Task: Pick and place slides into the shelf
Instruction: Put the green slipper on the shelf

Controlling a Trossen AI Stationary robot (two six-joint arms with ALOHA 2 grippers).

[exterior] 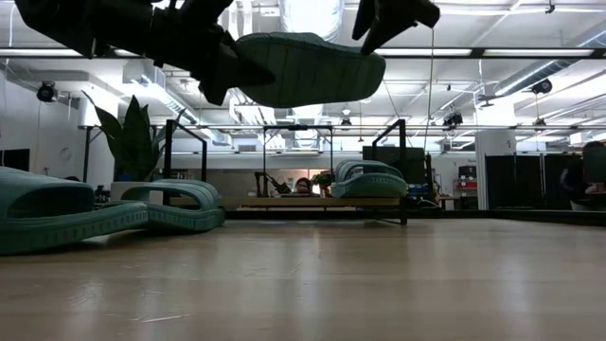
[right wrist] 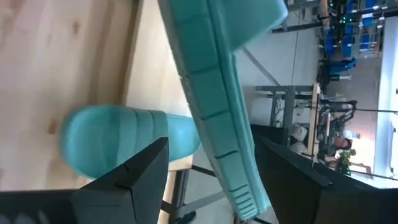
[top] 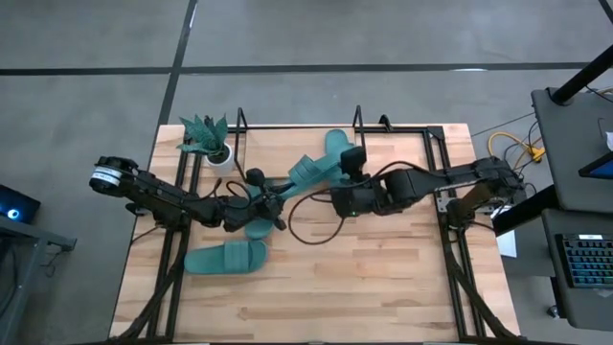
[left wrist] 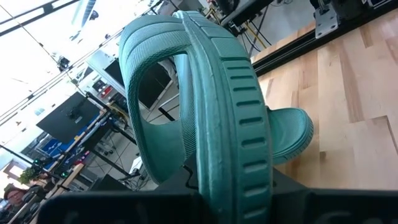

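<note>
One teal slide is up in the air over the table's middle, between my two arms; the low view shows it well above the wood. My left gripper is shut on its toe end. My right gripper is open, a finger on each side of the slide's heel end; whether they touch it I cannot tell. A second slide rests sole down on the shelf. Two more slides lie on the table, the latter under my left gripper. My left gripper pinches the slide's sole at the toe end between its two fingers, coming level from the table's left, along the slide. The slide is lifted clear and turned on its side, its ribbed sole edge toward the wrist camera and its strap beyond the fingers.
A small potted plant stands at the far left by the shelf's black wire frame. A dark cable loops on the table's middle. Bare wood spreads over the table's near half. People and desks show in the room beyond.
</note>
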